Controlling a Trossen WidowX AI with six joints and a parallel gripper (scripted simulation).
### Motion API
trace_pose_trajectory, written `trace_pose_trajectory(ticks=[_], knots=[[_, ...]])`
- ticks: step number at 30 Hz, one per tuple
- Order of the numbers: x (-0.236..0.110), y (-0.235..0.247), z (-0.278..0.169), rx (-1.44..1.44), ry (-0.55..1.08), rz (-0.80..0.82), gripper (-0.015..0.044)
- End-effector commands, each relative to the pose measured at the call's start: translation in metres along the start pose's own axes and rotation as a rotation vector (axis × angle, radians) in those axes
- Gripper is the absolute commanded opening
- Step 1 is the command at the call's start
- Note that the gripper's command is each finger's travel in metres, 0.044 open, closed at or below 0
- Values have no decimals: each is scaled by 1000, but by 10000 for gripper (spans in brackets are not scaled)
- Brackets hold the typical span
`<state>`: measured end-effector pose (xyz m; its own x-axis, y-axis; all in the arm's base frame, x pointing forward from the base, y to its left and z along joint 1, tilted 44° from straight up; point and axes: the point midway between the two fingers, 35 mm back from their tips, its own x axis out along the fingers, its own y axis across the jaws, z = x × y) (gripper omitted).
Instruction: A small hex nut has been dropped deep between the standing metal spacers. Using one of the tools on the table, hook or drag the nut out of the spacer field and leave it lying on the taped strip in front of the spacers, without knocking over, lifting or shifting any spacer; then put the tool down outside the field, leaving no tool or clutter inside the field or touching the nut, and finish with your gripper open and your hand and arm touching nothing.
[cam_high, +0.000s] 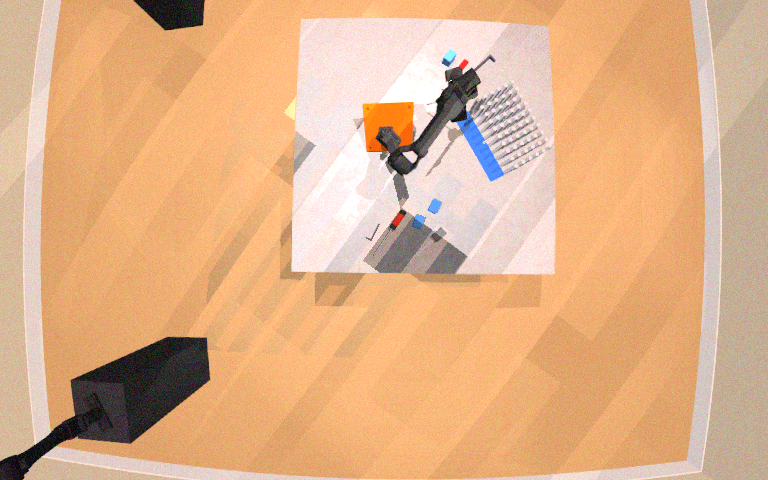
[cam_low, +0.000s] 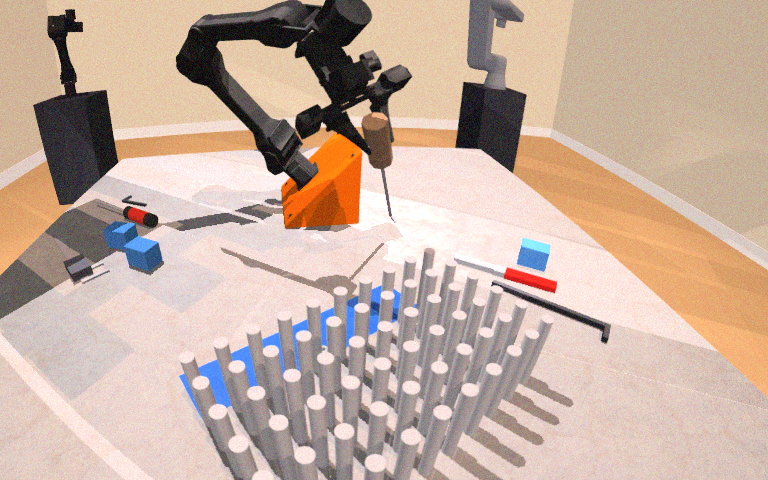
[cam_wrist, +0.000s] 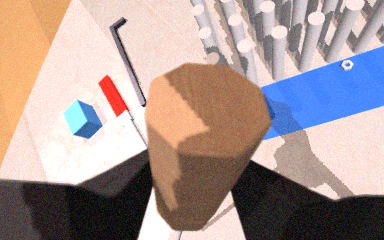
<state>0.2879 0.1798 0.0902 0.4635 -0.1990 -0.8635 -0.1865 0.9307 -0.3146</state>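
My gripper is shut on the brown wooden handle of a thin metal tool. The tool's shaft points down, its tip in the air beyond the blue strip in the exterior view. The small hex nut lies on the blue taped strip, near the front row of spacers. The grey metal spacers stand upright behind the strip. In the top view my arm covers the strip's upper end.
A red-handled tool, a black hooked bar and a blue cube lie beside the field. A red-black screwdriver and blue cubes lie across the table. The arm stands on an orange wedge.
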Motion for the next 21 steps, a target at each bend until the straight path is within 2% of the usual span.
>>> trace_pose_trajectory(ticks=[1,21], knots=[[0,13,1,-141,-3,17,0],[12,66,-14,-833,17,38,0]])
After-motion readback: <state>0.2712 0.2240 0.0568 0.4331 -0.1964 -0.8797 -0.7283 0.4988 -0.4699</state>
